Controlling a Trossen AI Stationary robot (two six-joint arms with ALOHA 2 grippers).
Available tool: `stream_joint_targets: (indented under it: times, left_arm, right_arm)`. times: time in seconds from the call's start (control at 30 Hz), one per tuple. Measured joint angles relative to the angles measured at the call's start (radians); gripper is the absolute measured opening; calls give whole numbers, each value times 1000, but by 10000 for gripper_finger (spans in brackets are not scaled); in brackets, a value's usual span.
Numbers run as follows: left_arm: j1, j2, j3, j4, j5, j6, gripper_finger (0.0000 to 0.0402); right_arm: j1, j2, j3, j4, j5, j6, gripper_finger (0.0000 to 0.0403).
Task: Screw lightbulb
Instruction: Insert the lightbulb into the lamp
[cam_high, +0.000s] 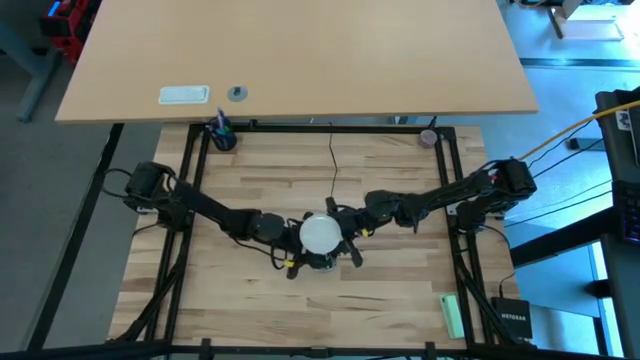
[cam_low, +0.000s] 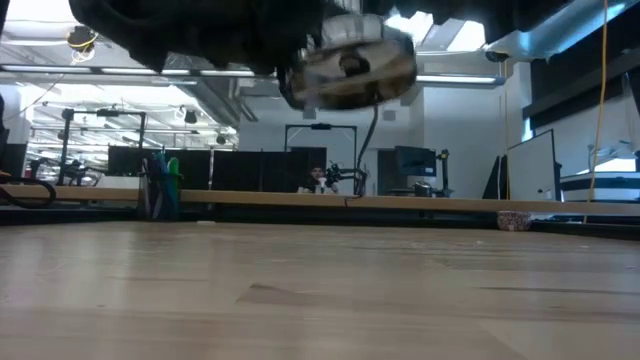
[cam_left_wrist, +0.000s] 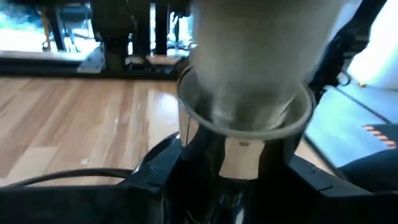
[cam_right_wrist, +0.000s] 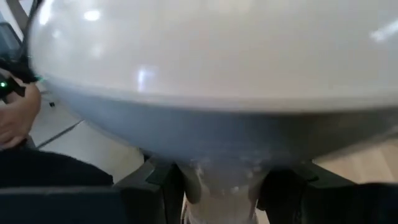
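Note:
The frosted white lightbulb (cam_high: 320, 233) stands globe up at the table's middle, held above the wood. Its pale neck (cam_left_wrist: 255, 62) goes down into the round shiny metal socket (cam_left_wrist: 242, 127). The socket also shows from below in the low view (cam_low: 350, 65), clear of the table, with its thin black cord (cam_high: 333, 165) running to the far edge. My left gripper (cam_high: 298, 243) is shut on the socket. My right gripper (cam_high: 347, 235) is shut on the lightbulb, whose globe (cam_right_wrist: 211, 68) fills the right wrist view. My left gripper pinches the socket's shiny body (cam_left_wrist: 205, 140) between its two fingers, just under the rim, coming level from the table's left. The socket is lifted clear of the table, its open side up, with the bulb's neck in it. My right gripper pinches the bulb's pale neck (cam_right_wrist: 224, 180) between its two fingers, right below the globe, coming level from the table's right. The bulb stands upright, globe on top, clear of the table.
A dark cup with pens (cam_high: 220, 135) stands at the far left corner and a small pink thing (cam_high: 428, 138) at the far right. A green object (cam_high: 452, 315) lies at the near right. A black frame (cam_high: 190, 200) rims the wooden table.

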Motion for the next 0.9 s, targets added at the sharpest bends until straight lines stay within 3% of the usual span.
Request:
stream_joint_targets:
  times: [0.2,0.4,0.7,0.9]
  left_arm:
    - [-9,-12,-1,-6,-9,3,161]
    - [-9,-11,-3,-42,-115,-9,161]
    - [-15,-11,-3,-28,-283,-11,161]
    - [-41,-11,-3,-37,-402,17,161]
  right_arm:
    - [0,-2,1,-11,21,-1,160]
    - [-1,-3,2,-94,72,0,160]
    - [14,-5,-3,-106,281,-45,159]
    - [81,-4,-75,2,554,-63,159]
